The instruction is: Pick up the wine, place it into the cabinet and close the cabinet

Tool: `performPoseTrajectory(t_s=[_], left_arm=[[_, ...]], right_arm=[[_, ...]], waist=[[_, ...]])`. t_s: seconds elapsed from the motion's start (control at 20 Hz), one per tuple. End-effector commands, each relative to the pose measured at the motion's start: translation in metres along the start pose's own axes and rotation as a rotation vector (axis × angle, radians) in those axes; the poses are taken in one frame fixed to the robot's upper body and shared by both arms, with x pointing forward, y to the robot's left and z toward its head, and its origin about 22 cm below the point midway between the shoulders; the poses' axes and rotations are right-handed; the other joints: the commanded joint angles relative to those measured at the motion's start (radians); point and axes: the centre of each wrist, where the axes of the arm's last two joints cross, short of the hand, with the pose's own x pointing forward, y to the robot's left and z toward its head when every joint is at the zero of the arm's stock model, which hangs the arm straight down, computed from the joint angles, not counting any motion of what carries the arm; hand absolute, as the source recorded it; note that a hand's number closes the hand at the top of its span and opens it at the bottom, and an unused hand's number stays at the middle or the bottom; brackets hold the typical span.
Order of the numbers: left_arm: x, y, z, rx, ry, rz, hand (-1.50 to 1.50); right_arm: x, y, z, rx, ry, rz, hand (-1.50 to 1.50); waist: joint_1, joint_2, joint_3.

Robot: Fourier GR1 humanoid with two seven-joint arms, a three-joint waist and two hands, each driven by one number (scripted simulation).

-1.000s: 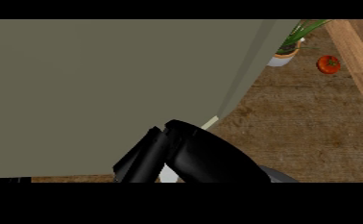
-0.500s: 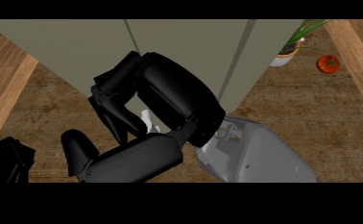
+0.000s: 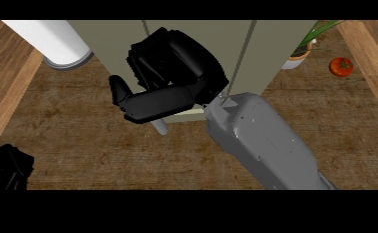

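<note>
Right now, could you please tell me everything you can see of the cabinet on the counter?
The cabinet is a plain grey-green box standing on the wooden counter, seen steeply from above. Thin vertical seams split its face into panels, matte, with no grain. The right hand lies against its front with fingers curled, hiding the lower middle part; whether it holds anything cannot be told. A pale sliver pokes out below the hand. Whether the door is fully closed cannot be told.

Your right hand covers the middle of the cabinet front, so you cannot tell whether it touches the door. The wine is nowhere visible to you. Only a sliver of the left hand shows at the lower left edge, fingers unreadable. The white cylinder is cropped at the upper left.
</note>
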Motion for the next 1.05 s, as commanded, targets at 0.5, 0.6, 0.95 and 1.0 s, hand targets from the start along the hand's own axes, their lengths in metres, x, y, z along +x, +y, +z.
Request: performPoseTrajectory(t_s=[0.5, 0.6, 0.95, 1.0], left_arm=[[0.009, -0.014, -0.015, 0.003, -0.013, -0.009, 1.5], [0.005, 0.003, -0.015, -0.005, -0.008, -0.016, 1.5], [0.005, -0.005, -0.013, -0.017, -0.008, -0.007, 1.5], [0.002, -0.003, -0.02, -0.026, -0.005, 0.0, 1.5]], right_arm=[[-0.007, -0.083, -0.01, -0.158, 0.009, 0.054, 1.5], [-0.027, -0.092, -0.007, -0.141, 0.028, 0.066, 1.5], [-0.004, -0.115, -0.008, -0.134, 0.011, 0.071, 1.5], [-0.027, -0.105, -0.007, -0.126, 0.022, 0.091, 1.5]], waist=[[0.007, 0.01, -0.001], [0.011, 0.018, -0.002], [0.015, 0.017, -0.002], [0.004, 0.018, -0.002]])
